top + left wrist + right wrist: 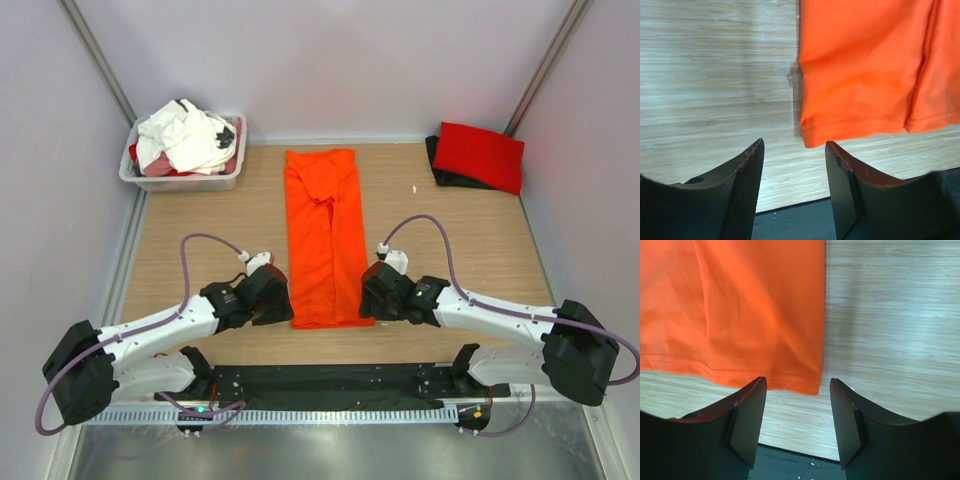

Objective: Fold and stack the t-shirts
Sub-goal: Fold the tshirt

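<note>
Orange t-shirt [323, 235]: lies flat at the middle of the table [200, 230], its sides folded in so it forms one long narrow strip running from far to near; collar end far, hem end near the arm bases.
Fold status: the lengthwise fold looks done; the crosswise fold, hem up toward collar, is not yet made.
Left gripper [794, 150]: at the near-left hem corner, jaws apart with nothing between them; the corner sits just ahead of the fingertips, not pinched.
Right gripper [798, 385]: at the near-right hem corner, jaws likewise spread and empty; the hem edge lies just in front of the gap.
Stack: red t-shirt [480, 155] lies folded at the far right corner on top of a black t-shirt [437, 160], of which only an edge shows.
Unfolded stock: white t-shirts [185, 135] heaped crumpled in the white tub [180, 183] at the far left; a bit of reddish cloth shows among them, count not readable.
Progress estimate: two shirts stacked, one mid-fold, the tub's contents untouched; well short of finished.
Next need (judgement): both corners gripped together, hem carried toward the collar, then the packet moved to the stack.
Risk: a one-sided grasp would skew the strip.
</note>
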Controlling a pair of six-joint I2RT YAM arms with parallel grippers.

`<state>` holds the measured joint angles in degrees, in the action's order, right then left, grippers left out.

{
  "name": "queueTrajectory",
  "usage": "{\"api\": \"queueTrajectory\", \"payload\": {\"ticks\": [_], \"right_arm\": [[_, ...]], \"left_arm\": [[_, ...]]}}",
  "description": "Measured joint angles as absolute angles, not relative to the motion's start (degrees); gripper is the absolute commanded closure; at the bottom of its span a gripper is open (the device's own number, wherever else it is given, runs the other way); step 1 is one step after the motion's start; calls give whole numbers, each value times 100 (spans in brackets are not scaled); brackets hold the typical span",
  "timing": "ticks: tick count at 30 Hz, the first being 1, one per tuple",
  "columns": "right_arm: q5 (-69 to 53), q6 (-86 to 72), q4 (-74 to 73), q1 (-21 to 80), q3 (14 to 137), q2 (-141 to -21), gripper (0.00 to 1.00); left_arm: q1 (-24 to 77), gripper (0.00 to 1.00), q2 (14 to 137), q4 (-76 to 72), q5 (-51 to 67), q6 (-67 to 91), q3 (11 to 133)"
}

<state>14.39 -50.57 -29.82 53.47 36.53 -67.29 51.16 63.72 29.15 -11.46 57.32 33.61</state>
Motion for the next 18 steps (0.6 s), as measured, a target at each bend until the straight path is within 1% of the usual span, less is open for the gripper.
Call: {"api": "queueTrajectory", "payload": {"ticks": [8,18], "right_arm": [[1116,-5168,-2451,5072,3347,-6976,42],[690,-5271,-1959,4849,3089,-7063,44]], "left_arm": [[5116,46,6049,2777,-1094,5865,3144],[5116,48,6530,1909,-744,6106,2707]]}}
